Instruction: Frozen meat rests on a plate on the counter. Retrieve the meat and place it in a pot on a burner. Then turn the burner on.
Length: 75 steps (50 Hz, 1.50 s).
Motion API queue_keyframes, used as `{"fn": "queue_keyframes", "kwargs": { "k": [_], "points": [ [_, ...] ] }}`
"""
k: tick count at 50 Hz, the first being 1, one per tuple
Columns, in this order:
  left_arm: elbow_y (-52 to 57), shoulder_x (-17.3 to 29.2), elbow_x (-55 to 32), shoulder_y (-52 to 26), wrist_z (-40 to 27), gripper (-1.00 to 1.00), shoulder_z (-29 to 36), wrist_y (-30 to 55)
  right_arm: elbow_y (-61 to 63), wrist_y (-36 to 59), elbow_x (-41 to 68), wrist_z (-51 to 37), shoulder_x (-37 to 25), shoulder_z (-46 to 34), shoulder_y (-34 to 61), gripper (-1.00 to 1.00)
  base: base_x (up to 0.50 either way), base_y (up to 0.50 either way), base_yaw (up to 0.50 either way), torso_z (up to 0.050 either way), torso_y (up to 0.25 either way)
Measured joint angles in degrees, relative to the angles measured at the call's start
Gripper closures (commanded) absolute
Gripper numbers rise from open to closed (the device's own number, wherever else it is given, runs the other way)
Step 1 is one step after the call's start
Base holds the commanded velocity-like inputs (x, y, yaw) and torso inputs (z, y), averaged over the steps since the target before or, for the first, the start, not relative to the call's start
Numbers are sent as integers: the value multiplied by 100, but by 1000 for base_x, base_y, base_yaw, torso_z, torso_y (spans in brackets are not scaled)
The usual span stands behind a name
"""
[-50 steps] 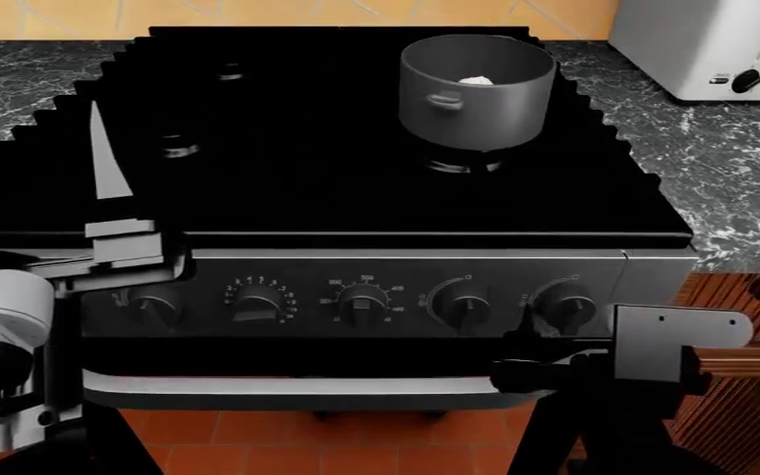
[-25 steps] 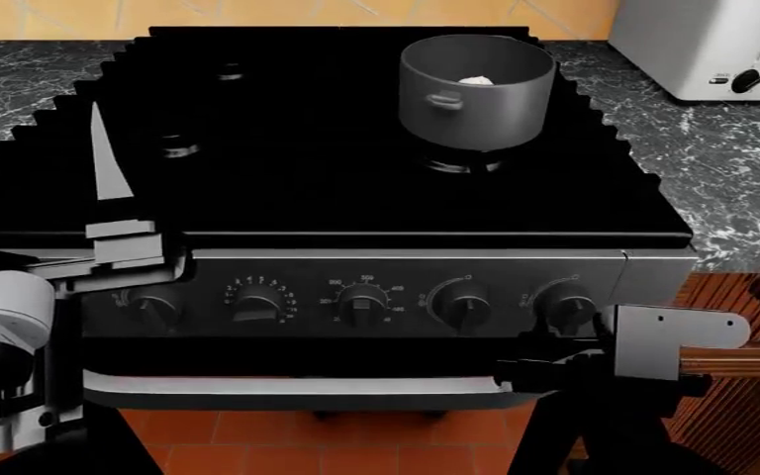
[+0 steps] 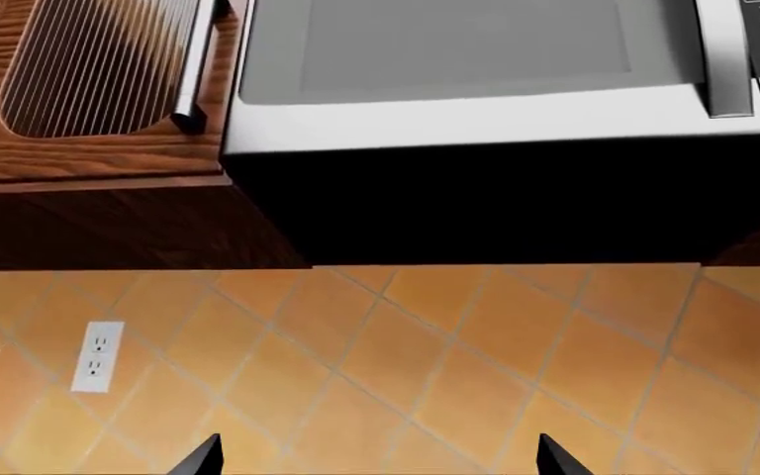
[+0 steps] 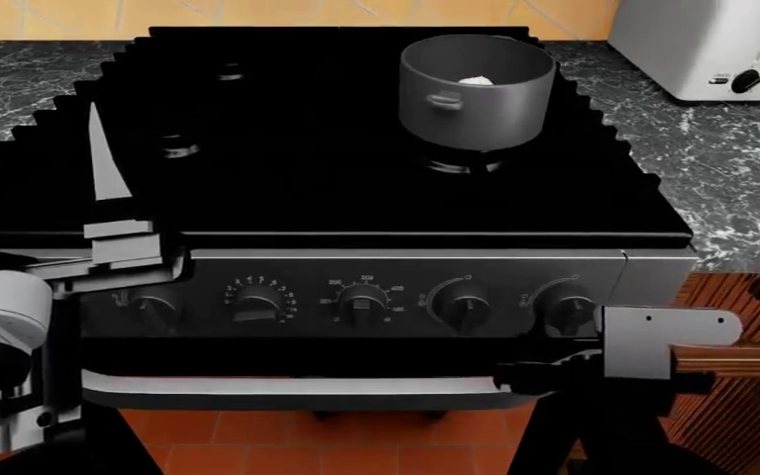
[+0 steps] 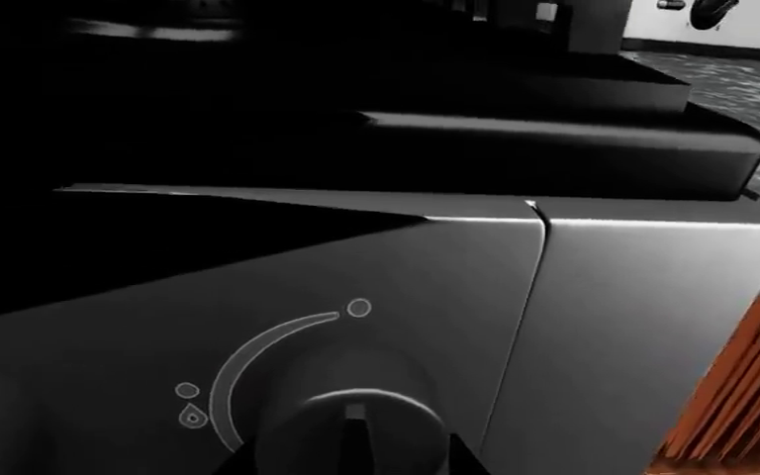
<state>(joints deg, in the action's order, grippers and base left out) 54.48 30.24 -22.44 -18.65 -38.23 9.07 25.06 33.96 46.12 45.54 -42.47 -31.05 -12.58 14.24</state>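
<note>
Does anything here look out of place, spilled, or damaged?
Nothing stands out. The pot stands upright on the stove with the meat inside. No spill shows on the counter. The right gripper is at the rightmost knob.

Pot (image 4: 475, 87) on stove's (image 4: 328, 178) rear burner (image 4: 466, 163); toaster (image 4: 711, 45), apparently, on counter (image 4: 697, 168).

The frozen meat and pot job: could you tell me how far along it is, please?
Done: the frozen meat lies in the pot on the burner. In hand: the right gripper is at the rightmost knob. Left: turning the burner on; no flame shows.
</note>
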Motion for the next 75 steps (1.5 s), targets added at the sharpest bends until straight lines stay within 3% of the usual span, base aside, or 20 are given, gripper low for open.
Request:
{"fn": "queue_keyframes", "kwargs": {
  "k": [26,43,55,56,75],
  "points": [
    [-37,30,-22,-20,-40,-100,43,-23,362,1853,151,-368,-577,-744,1060,100,0,1,1,1,2],
    [-27,56,-37,-39,-74,-100,71,-21,371,2410,729,-486,-682,-653,1420,100,-4,0,-1,1,6],
    [-14,78,-45,-26,-96,-100,82,-41,405,3376,1471,-880,-617,-536,1925,100,-6,0,-5,2,6],
    [-12,80,-47,-26,-99,-100,83,-41,397,3442,1582,-956,-615,-527,1972,-100,-15,0,-6,10,9],
    [-6,110,-95,-49,-134,-100,90,-42,1744,4044,2475,-2674,-883,-120,2332,-100,0,0,0,0,0]
  ]
}}
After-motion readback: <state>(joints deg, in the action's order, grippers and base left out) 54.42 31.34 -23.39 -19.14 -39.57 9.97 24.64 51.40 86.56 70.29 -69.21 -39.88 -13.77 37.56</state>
